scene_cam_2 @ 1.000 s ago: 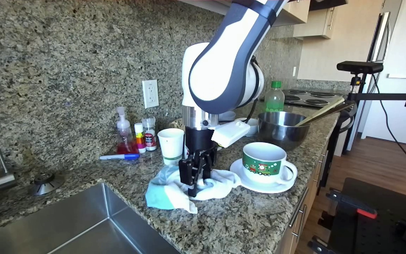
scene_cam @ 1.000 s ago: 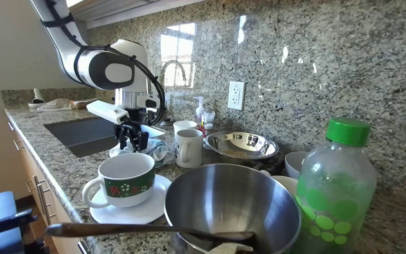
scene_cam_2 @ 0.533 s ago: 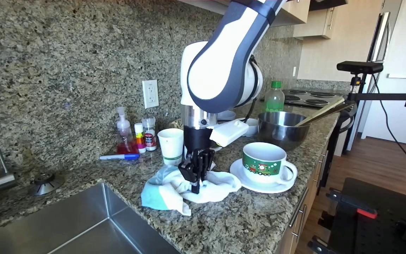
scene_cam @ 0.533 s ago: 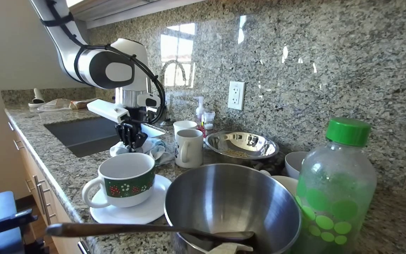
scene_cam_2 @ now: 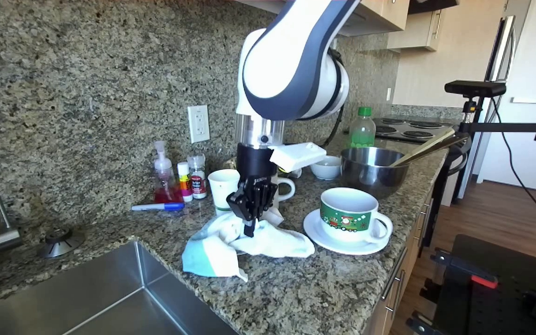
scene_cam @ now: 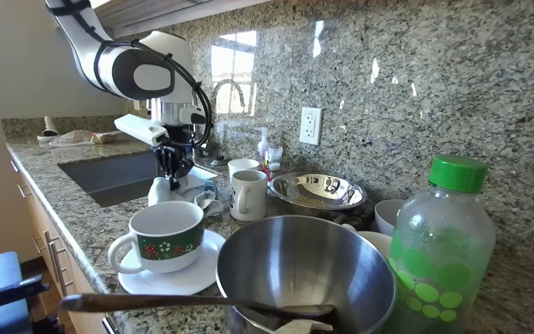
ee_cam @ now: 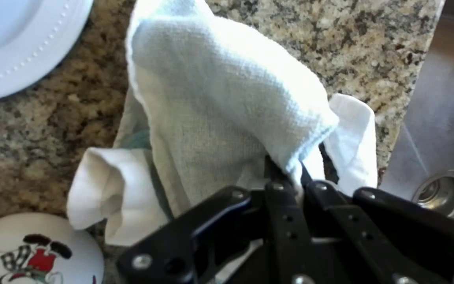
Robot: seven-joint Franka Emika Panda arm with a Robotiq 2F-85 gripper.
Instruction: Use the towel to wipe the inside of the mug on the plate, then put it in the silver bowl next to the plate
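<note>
My gripper (ee_cam: 292, 171) is shut on a fold of the white and pale-blue towel (ee_cam: 211, 98), pinching its edge between the fingertips. In both exterior views the pinched part of the towel (scene_cam_2: 277, 242) rises a little at the gripper (scene_cam_2: 250, 228), while the rest lies crumpled on the counter. Beside it the white mug with the green band (scene_cam_2: 345, 218) stands upright on the white plate (scene_cam_2: 313, 232). The deep silver bowl (scene_cam: 304, 260) stands right next to the plate in an exterior view, with wooden utensils inside. Only the plate's rim (ee_cam: 49, 51) shows in the wrist view.
A tall white mug (scene_cam: 253, 195) and a paper cup (scene_cam_2: 221, 186) stand close behind the towel. A shiny shallow bowl (scene_cam: 290, 185) sits by the wall, and a green-capped bottle (scene_cam: 448, 260) beside the silver bowl. The sink (scene_cam_2: 86, 293) opens near the towel. A wooden handle (scene_cam: 155, 301) sticks out over the bowl's rim.
The jaws have come together on the towel. Since then the gripper has risen, drawing the held fold up with it. Mug, plate and silver bowl have stayed put.
</note>
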